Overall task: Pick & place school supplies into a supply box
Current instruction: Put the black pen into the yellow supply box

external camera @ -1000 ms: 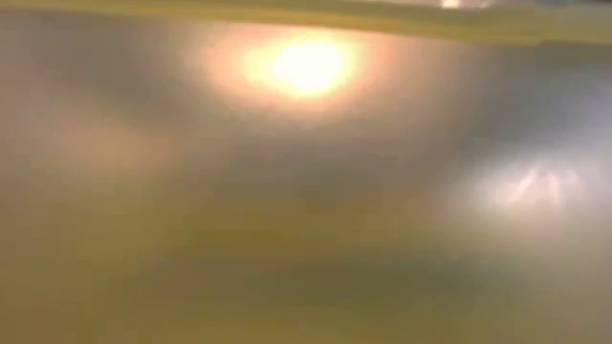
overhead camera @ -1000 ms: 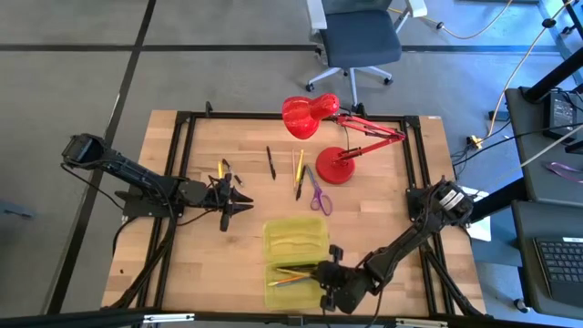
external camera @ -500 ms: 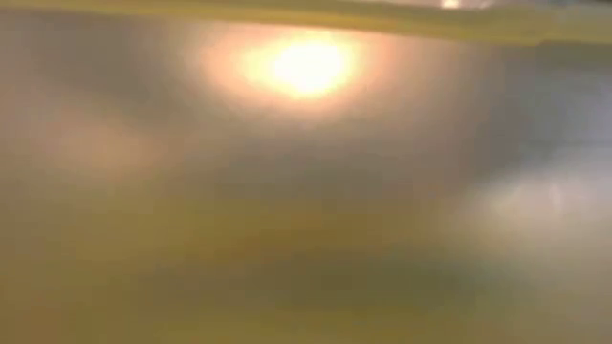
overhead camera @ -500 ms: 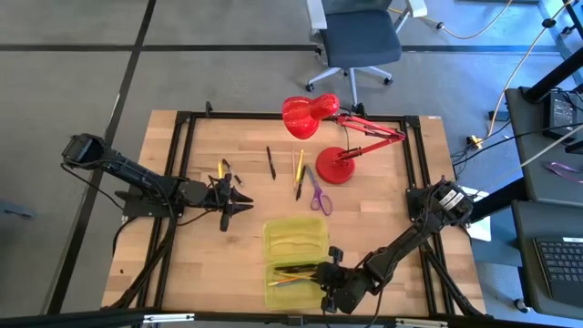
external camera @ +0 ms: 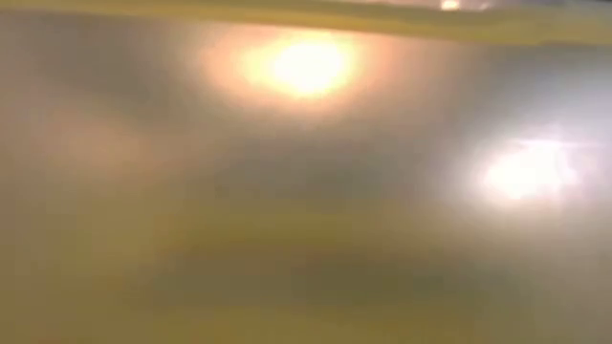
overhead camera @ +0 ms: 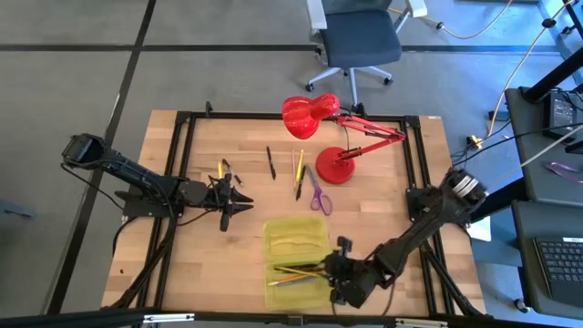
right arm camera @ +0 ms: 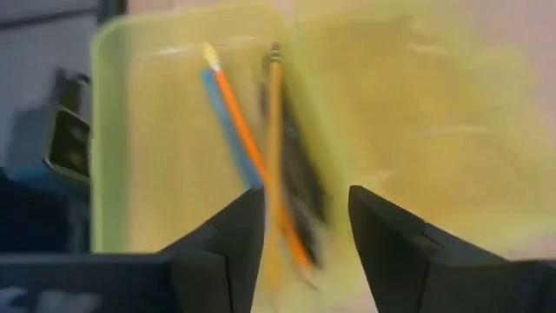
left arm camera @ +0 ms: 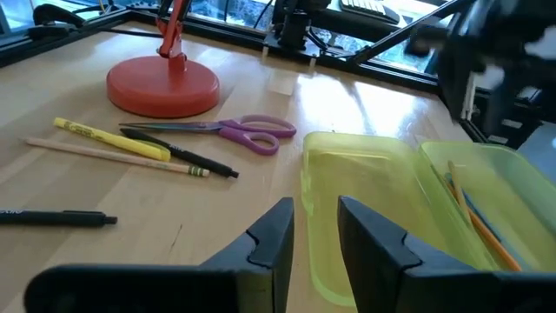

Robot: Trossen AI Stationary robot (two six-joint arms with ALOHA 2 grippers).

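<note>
The yellow-green supply box (overhead camera: 273,244) lies open at the table's near middle. Its near half holds orange, blue, yellow and black pens (right arm camera: 239,130). My right gripper (right arm camera: 306,196) hovers open over that half's right end (overhead camera: 339,273), with the pens showing in the gap below its fingers. Out on the wood lie a black pen (overhead camera: 271,162), a yellow pencil (overhead camera: 300,164), another black pen (left arm camera: 182,159) and purple-handled scissors (overhead camera: 318,193). My left gripper (overhead camera: 246,200) waits left of the box, its fingers (left arm camera: 276,228) a little apart with nothing between them.
A red desk lamp (overhead camera: 335,167) stands just beyond the scissors, its head (overhead camera: 308,115) reaching toward the far edge. A small yellow item (overhead camera: 220,169) lies near my left gripper. Black frame rails (overhead camera: 187,164) run along the table's sides. The low view shows only a yellow blur.
My right gripper has risen a little, still over the box's near half, and its arm has turned. The pens stay lying in the box. My left arm has kept still.
</note>
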